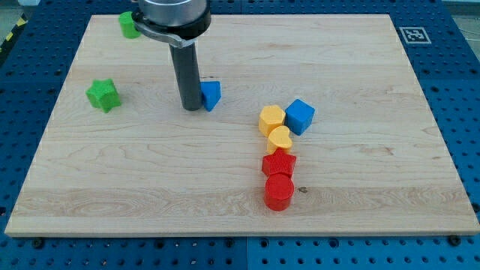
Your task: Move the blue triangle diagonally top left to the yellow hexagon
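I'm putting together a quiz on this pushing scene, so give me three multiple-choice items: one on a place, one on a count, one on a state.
1. Where is my tip relative to the blue triangle?
A. against its left side in the view
B. far to its right
C. below the red blocks

2. How many green blocks lie on the board?
A. none
B. two
C. four

3. The yellow hexagon and the yellow heart are
A. touching
B. on opposite board edges
C. stacked upright

Answers: 1 A, the rod stands right beside the triangle's left face. 2 B, a green star and a green block near the top. 3 A, no gap shows between them.
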Motion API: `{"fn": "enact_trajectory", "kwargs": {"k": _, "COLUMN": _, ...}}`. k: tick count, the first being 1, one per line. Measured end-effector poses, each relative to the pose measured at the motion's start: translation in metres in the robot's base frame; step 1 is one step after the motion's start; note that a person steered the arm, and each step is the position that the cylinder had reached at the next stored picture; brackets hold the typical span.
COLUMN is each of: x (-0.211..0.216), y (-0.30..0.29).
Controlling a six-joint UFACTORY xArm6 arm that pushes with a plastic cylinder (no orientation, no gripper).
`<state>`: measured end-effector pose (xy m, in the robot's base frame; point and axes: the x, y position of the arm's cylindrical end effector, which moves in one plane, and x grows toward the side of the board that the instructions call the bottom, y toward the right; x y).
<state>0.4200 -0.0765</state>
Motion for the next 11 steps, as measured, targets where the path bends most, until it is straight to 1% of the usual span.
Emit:
{"fn": "enact_trajectory", "kwargs": {"k": 2, "x": -0.018, "y": 0.049}}
{"fn": "enact_trajectory", "kwargs": {"k": 3, "x": -0.03, "y": 0.04}}
{"fn": "enact_trajectory", "kwargs": {"k": 4, "x": -0.06, "y": 0.03}}
{"fn": "enact_trajectory", "kwargs": {"k": 5, "x": -0.065, "y": 0.047}}
{"fn": "enact_trajectory", "kwargs": {"k": 6, "x": -0.063, "y": 0.057}}
{"fn": "enact_trajectory", "kwargs": {"k": 8, "x": -0.055, "y": 0.03}}
{"fn": "enact_trajectory", "kwargs": {"k": 9, "x": -0.05, "y": 0.036}}
{"fn": "enact_trajectory", "kwargs": {"k": 11, "x": -0.05, "y": 0.082}}
